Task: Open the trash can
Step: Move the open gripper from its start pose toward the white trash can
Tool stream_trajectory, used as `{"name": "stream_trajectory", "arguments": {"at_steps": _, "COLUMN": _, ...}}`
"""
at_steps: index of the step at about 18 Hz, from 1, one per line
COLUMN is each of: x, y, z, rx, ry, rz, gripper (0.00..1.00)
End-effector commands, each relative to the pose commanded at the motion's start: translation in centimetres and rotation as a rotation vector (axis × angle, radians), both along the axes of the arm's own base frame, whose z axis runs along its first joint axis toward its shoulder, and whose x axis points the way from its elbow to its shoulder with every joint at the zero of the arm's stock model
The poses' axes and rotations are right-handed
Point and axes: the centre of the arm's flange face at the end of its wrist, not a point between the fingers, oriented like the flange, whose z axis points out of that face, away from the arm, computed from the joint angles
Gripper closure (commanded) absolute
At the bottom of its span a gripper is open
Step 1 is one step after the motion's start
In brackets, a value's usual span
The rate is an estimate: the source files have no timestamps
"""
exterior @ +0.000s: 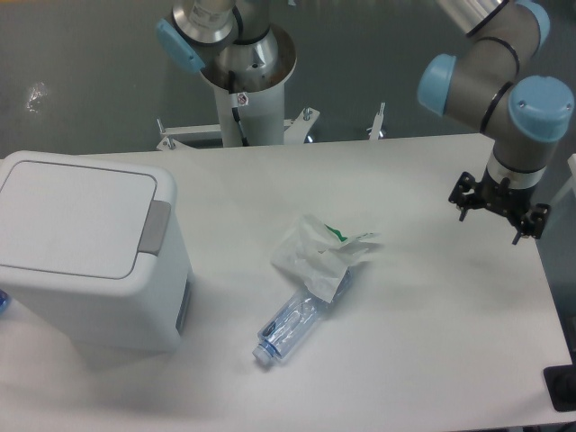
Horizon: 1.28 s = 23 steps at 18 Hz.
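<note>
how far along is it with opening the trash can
Nothing looks done: the trash can has its lid flat and shut. The gripper hangs over the far right of the table, holding nothing. Left: cross to the can and press the grey tab.

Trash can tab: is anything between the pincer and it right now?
The pincer hangs at the table's right edge. The crumpled clear plastic bag and clear plastic bottle lie low between it and the large white plastic trash can's grey push tab.
</note>
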Motion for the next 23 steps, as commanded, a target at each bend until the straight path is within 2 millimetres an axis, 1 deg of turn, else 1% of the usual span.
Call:
{"name": "stream_trajectory", "arguments": {"at_steps": 3, "x": -0.1, "y": -0.3, "z": 0.2, "rx": 0.002, "ry": 0.003, "rz": 0.001, "gripper": 0.00}}
{"name": "stream_trajectory", "arguments": {"at_steps": 8, "x": 0.3, "y": -0.2, "z": -0.2, "rx": -0.005, "ry": -0.008, "rz": 0.002, "gripper": 0.00}}
{"name": "stream_trajectory", "arguments": {"at_steps": 9, "x": 0.6, "y": -0.2, "z": -0.4, "rx": -0.004, "ry": -0.015, "rz": 0.000, "gripper": 0.00}}
{"name": "stream_trajectory", "arguments": {"at_steps": 11, "x": 2.0, "y": -0.5, "z": 0.8, "rx": -0.002, "ry": -0.006, "rz": 0.000, "gripper": 0.00}}
{"name": "stream_trajectory", "arguments": {"at_steps": 12, "x": 3.2, "y": -0.5, "z": 0.3, "rx": 0.002, "ry": -0.024, "rz": 0.002, "gripper": 0.00}}
{"name": "stream_trajectory", "arguments": {"at_steps": 13, "x": 4.8, "y": 0.2, "z": -0.2, "rx": 0.023, "ry": -0.047, "rz": 0.010, "gripper": 0.00}}
{"name": "stream_trajectory", "arguments": {"at_steps": 15, "x": 7.0, "y": 0.8, "z": 0.4, "rx": 0.094, "ry": -0.076, "rz": 0.088, "gripper": 0.00}}
{"name": "stream_trajectory", "arguments": {"at_steps": 16, "x": 7.5, "y": 1.1, "z": 0.9, "rx": 0.123, "ry": -0.084, "rz": 0.125, "gripper": 0.00}}
{"name": "stream_trajectory", "arguments": {"at_steps": 19, "x": 8.5, "y": 3.5, "z": 2.1, "rx": 0.169, "ry": -0.086, "rz": 0.226, "gripper": 0.00}}
{"name": "stream_trajectory", "arguments": {"at_steps": 20, "x": 9.0, "y": 4.2, "z": 2.1, "rx": 0.196, "ry": -0.106, "rz": 0.277, "gripper": 0.00}}
{"name": "stream_trajectory", "arguments": {"at_steps": 22, "x": 9.4, "y": 5.0, "z": 2.7, "rx": 0.238, "ry": -0.131, "rz": 0.358, "gripper": 0.00}}
{"name": "stream_trajectory", "arguments": {"at_steps": 23, "x": 9.9, "y": 5.8, "z": 4.2, "rx": 0.247, "ry": -0.125, "rz": 0.384, "gripper": 0.00}}
